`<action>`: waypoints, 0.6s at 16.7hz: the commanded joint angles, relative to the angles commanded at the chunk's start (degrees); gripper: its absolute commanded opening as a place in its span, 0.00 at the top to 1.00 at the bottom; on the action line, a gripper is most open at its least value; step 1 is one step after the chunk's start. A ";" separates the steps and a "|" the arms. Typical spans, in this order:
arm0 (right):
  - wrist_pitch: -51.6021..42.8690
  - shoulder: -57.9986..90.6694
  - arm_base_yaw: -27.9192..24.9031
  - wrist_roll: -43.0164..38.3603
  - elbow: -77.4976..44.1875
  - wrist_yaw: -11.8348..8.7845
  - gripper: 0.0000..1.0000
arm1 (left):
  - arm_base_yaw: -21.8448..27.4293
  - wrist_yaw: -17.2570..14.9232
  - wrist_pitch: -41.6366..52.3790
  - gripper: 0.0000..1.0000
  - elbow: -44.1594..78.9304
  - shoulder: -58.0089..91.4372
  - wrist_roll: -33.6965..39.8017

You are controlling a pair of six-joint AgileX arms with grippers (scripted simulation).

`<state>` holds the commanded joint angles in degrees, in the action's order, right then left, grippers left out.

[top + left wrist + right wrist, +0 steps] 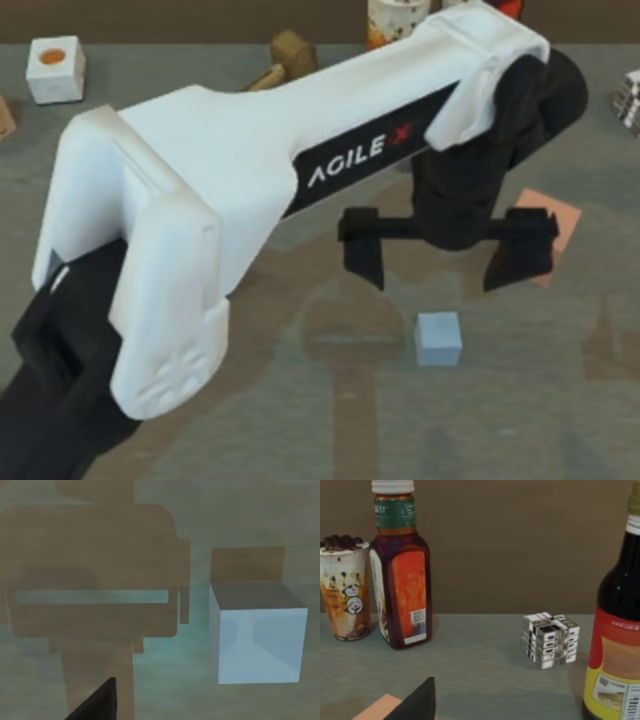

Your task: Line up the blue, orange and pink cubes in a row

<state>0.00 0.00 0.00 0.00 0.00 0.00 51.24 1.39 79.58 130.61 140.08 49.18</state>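
Pale-blue small matte cube [438, 339] sits on the grey-green worktop [560, 400], at about 5 o'clock from centre in the top view, nothing touching it. Left wrist view shows the same cube [257, 632] resting flat beside the arm's shadow. The left arm, white with AGILEX lettering on a black band, reaches across from 8 o'clock toward 2 o'clock. Left claw [448, 255] hangs above the worktop, spread wide, both black fingers [365, 245] pointing down, the blue cube just below and between them toward 6 o'clock, apart from both. Salmon-pink larger matte cube [560, 215] lies at 3 o'clock of the claw, partly hidden behind the right-hand finger; contact cannot be told. Its corner [377, 707] shows in the right wrist view. Orange cube not seen. Right claw: only one dark finger tip [417, 702] shows, opening cannot be told.

White cube with an orange dot [55, 68] at 10 o'clock. Right wrist view also shows:
- dark sauce bottle with orange label [400, 575]
- printed cup with dark topping [344, 587]
- black-and-white puzzle cube [550, 639]
- dark bottle with red-yellow label [617, 630]
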 joint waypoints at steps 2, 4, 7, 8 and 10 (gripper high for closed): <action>0.00 0.00 0.00 0.00 0.00 0.00 0.00 | -2.18 -0.03 -0.87 0.00 -2.01 -1.07 -5.32; 0.00 0.00 0.00 0.00 0.00 0.00 0.00 | -5.23 -0.14 -2.06 0.00 -4.93 -2.59 -12.62; 0.00 0.00 0.00 0.00 0.00 0.00 0.00 | -10.78 -0.52 -4.14 0.00 -10.62 -5.37 -26.75; 0.00 0.00 0.00 0.00 0.00 0.00 0.00 | -12.81 -0.68 -4.89 0.00 -12.79 -6.40 -32.24; 0.00 0.00 0.00 0.00 0.00 0.00 0.00 | -16.92 -1.01 -6.43 0.00 -17.30 -8.54 -43.77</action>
<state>0.00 0.00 0.00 0.00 0.00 0.00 34.31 0.38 73.15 113.31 131.54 5.41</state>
